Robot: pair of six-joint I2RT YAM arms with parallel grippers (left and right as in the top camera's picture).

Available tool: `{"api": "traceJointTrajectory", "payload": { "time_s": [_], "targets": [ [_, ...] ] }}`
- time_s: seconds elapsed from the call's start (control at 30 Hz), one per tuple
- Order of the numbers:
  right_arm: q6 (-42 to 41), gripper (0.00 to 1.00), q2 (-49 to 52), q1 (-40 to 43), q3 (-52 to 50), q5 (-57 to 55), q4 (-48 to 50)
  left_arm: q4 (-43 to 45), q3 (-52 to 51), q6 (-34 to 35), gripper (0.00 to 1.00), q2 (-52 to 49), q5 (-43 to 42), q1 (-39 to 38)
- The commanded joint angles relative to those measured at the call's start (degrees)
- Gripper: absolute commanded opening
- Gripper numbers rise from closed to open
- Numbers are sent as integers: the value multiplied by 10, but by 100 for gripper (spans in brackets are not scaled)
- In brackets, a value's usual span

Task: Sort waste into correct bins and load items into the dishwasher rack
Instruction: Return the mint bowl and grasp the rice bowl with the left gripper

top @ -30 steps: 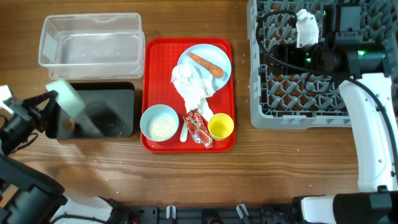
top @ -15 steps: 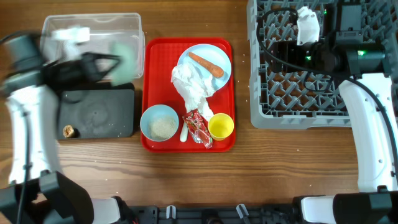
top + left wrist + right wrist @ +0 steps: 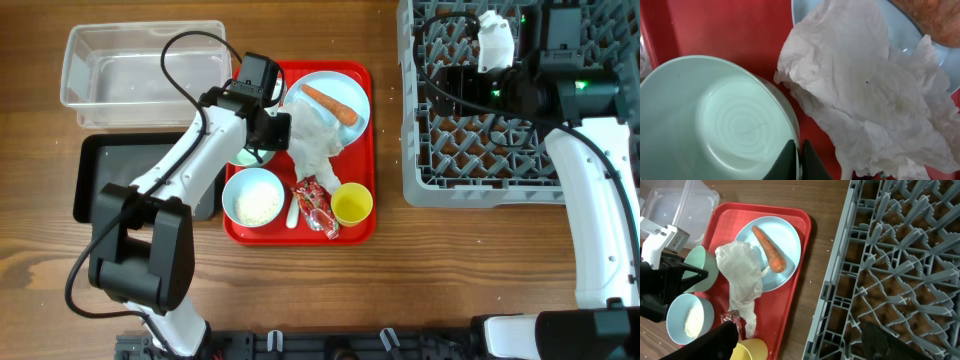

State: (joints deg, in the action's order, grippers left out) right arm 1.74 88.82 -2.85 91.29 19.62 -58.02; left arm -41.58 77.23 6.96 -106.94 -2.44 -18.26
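Observation:
My left gripper is shut on the rim of an empty teal bowl at the left edge of the red tray. Beside it lies the crumpled white napkin, partly on the pale blue plate that holds the carrot. The light blue bowl holds rice. The red wrapper, white spoon and yellow cup sit at the tray's front. My right gripper is open and empty over the grey rack. The brown scrap is hidden.
The clear tub stands at the back left. The black tray lies in front of it, partly under my left arm. The right wrist view shows the rack's pegs, the tray and the wood strip between them.
My left arm has swung right with the teal bowl, from over the black tray, past the clear tub, to the red tray's left edge. The right arm has not moved.

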Motion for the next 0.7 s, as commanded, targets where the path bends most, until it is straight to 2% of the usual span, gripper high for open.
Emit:
{"api": "traceJointTrajectory", "payload": {
  "time_s": [0.0, 0.03, 0.07, 0.13, 0.2, 0.3, 0.4, 0.53, 0.67],
  "targets": [
    [-5, 82, 3, -2, 9, -4, 0, -11, 3, 10, 34, -7, 30, 5],
    [-5, 82, 3, -2, 9, -3, 1, -18, 5, 11, 57, -3, 30, 4],
    [-5, 83, 3, -2, 9, -3, 3, -29, 14, 11, 69, 2, 30, 3],
    [-5, 84, 3, -2, 9, -4, 6, -77, 59, 12, 77, 21, 30, 2],
    [-6, 84, 3, -2, 9, -3, 5, -136, 113, 13, 77, 44, 29, 2],
    [-9, 85, 3, -2, 9, -3, 3, -198, 122, 44, 77, 65, 3, 1],
    [-9, 85, 3, -2, 9, -3, 5, -273, 105, 61, 69, 65, -67, -10],
    [-9, 85, 3, -2, 9, -3, 6, -257, 4, 92, 64, 65, -62, -72],
    [-9, 85, 3, -2, 9, -3, 10, -185, -74, 104, 56, 65, -50, -84]
  ]
}}
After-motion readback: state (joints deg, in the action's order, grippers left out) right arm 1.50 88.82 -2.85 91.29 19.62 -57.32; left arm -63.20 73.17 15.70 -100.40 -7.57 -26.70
